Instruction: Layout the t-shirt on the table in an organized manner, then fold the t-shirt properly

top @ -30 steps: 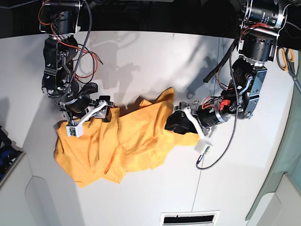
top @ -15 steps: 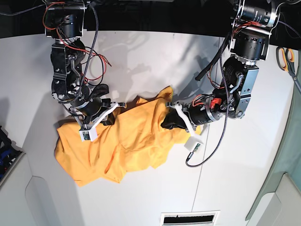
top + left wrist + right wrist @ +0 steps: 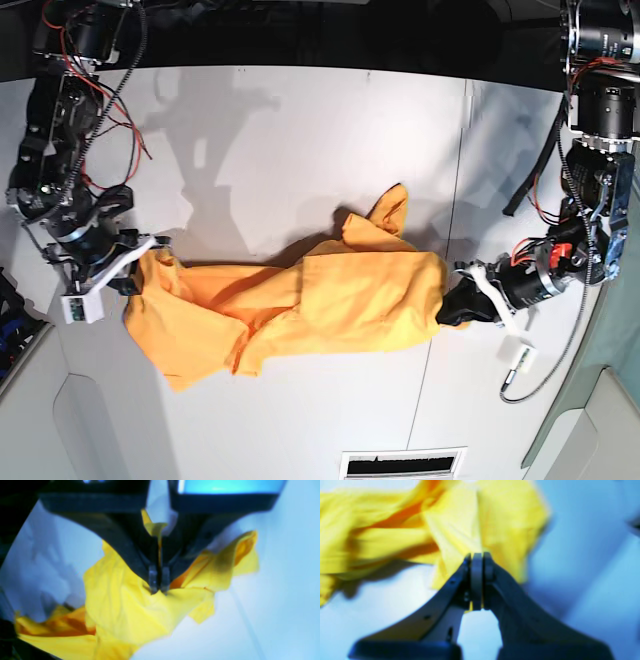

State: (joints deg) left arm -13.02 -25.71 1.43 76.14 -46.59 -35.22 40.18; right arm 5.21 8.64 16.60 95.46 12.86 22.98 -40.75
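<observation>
The jaws of both grippers are pressed together on cloth. In the left wrist view, the left gripper (image 3: 159,590) is seen clamped on a raised fold of the t-shirt (image 3: 130,610), with a sliver of yellow fabric squeezed up between the dark fingers (image 3: 152,578). In the right wrist view, the right gripper (image 3: 477,557) is pinched on another edge of the t-shirt (image 3: 460,530), a thin strip of cloth showing between the closed fingers (image 3: 488,565); the picture is blurred, so finer detail of the grip cannot be told.

In the base view, the t-shirt (image 3: 320,295) is stretched in a long, rumpled band across the middle of the table (image 3: 300,140), running from 9 o'clock to 3 o'clock. Its 9 o'clock end is held by the right gripper (image 3: 138,268); its 3 o'clock end is held by the left gripper (image 3: 452,302). A pointed flap of cloth is turned up toward 12 o'clock near the middle right of the garment, and a loose lobe hangs toward 7 o'clock below the right gripper. The fabric is creased and partly doubled over itself; it is not spread flat.

A thin dark seam line (image 3: 462,150) is seen crossing the table from 12 o'clock toward 6 o'clock, just beside the left gripper's end of the shirt. A grey-green panel (image 3: 610,340) is seen at the table's 4 o'clock edge.
</observation>
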